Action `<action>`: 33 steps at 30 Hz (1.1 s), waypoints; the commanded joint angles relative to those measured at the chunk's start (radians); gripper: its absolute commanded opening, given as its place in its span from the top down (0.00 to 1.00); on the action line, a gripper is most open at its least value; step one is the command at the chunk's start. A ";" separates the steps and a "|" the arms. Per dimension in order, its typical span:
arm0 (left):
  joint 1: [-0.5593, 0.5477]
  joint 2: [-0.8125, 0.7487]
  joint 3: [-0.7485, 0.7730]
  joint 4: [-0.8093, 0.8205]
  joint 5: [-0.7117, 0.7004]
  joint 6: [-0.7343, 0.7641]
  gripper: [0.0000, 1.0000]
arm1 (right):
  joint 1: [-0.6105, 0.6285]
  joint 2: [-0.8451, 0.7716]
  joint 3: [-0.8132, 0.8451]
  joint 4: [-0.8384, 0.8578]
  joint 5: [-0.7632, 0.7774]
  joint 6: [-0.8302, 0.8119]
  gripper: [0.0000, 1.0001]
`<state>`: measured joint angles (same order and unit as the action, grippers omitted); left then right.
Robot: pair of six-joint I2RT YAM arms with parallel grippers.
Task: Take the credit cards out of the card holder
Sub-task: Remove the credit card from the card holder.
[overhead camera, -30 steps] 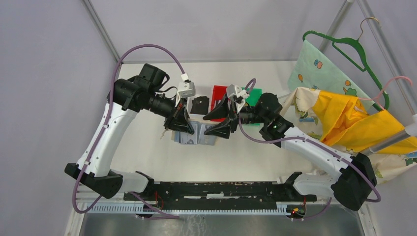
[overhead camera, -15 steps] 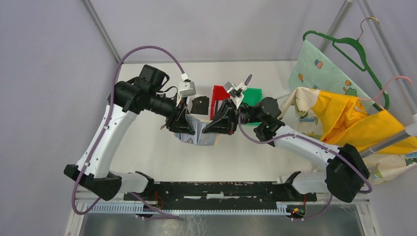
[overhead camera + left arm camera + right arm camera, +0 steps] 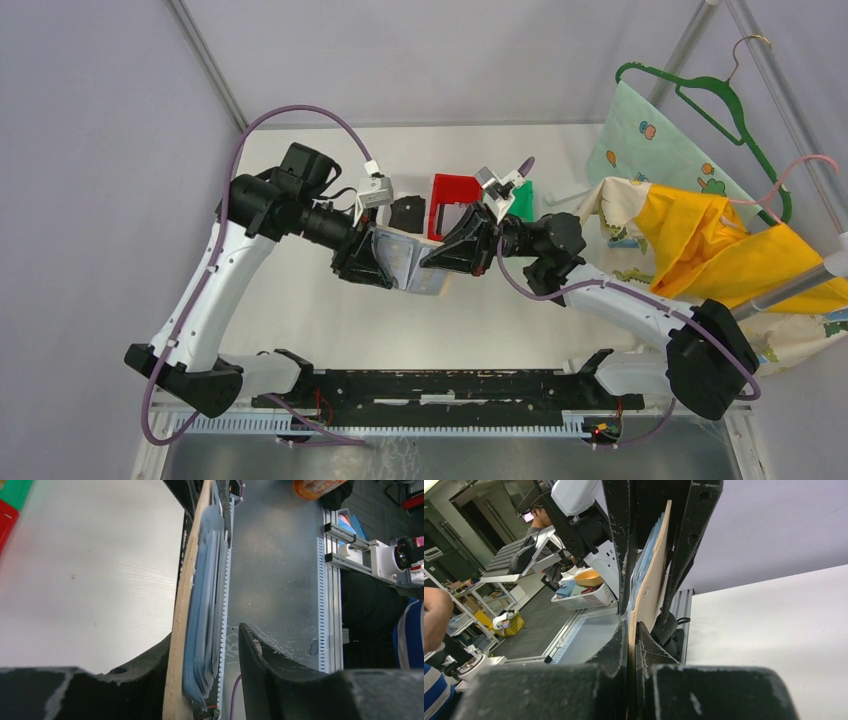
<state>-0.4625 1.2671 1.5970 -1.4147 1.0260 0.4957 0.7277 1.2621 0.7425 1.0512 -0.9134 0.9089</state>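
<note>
Card holder (image 3: 408, 262) is up in the air above the bench (image 3: 300, 310), btwn both arms. Right end effector (image 3: 632, 630) is pinching its tan edge. Left end effector (image 3: 205, 635) is spread around it w/ a gap on one side. Credit cards (image 3: 204, 590) look tucked inside, none out yet, so pulling is all left.

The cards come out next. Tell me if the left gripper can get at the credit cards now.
Probably yes. The right gripper is shut on the card holder; the left gripper stands open astride it, the credit cards facing its free finger, nothing between.
</note>
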 commanded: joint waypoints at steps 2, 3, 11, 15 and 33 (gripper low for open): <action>-0.004 -0.026 0.027 -0.051 0.057 0.062 0.55 | -0.014 -0.033 0.001 0.107 0.033 0.012 1.00; -0.004 -0.025 0.031 -0.050 0.058 0.062 0.57 | -0.013 -0.035 0.003 0.100 0.032 0.008 1.00; -0.004 -0.019 0.055 -0.053 0.061 0.053 0.80 | -0.021 -0.054 -0.010 0.005 0.020 -0.057 0.98; -0.004 -0.024 0.067 -0.052 0.067 0.050 0.83 | -0.033 -0.053 -0.027 0.008 0.009 -0.054 0.89; -0.001 0.094 0.061 0.005 -0.171 -0.108 0.94 | -0.200 -0.281 0.047 -0.377 0.207 -0.158 0.30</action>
<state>-0.4667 1.3571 1.6264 -1.4609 0.9134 0.4683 0.5201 1.0126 0.7795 0.6552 -0.7547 0.7166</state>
